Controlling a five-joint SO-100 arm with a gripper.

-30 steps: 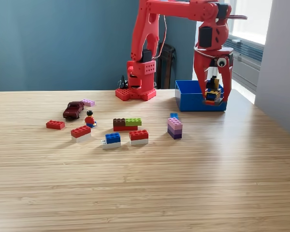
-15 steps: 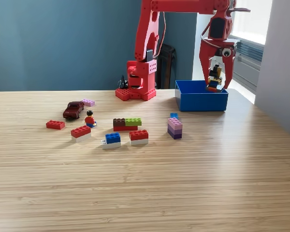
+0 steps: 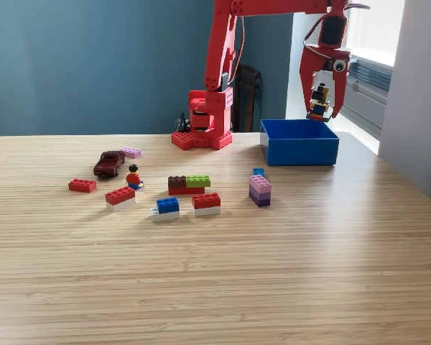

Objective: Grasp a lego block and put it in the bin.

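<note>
My red gripper point(image 3: 320, 111) hangs above the far right part of the blue bin point(image 3: 299, 153), shut on a small stack of lego blocks point(image 3: 319, 101) in blue, yellow and dark colours. The held stack sits just above the bin's rim. On the table to the exterior view's left of the bin lie other lego pieces: a purple-pink stack point(image 3: 259, 190), a red and white block point(image 3: 206, 203), a blue and white block point(image 3: 166, 208), and a brown-green-red block point(image 3: 187, 185).
Further to the exterior view's left are a red and white block point(image 3: 120, 198), a flat red brick point(image 3: 82, 185), a minifigure point(image 3: 133, 177), a dark red toy car point(image 3: 109, 162) and a pink plate point(image 3: 131, 152). The arm's red base point(image 3: 205, 118) stands behind the bricks.
The gripper has moved with the lego stack, from in front of the bin's right side to above its far right part. Nothing on the table has moved.
</note>
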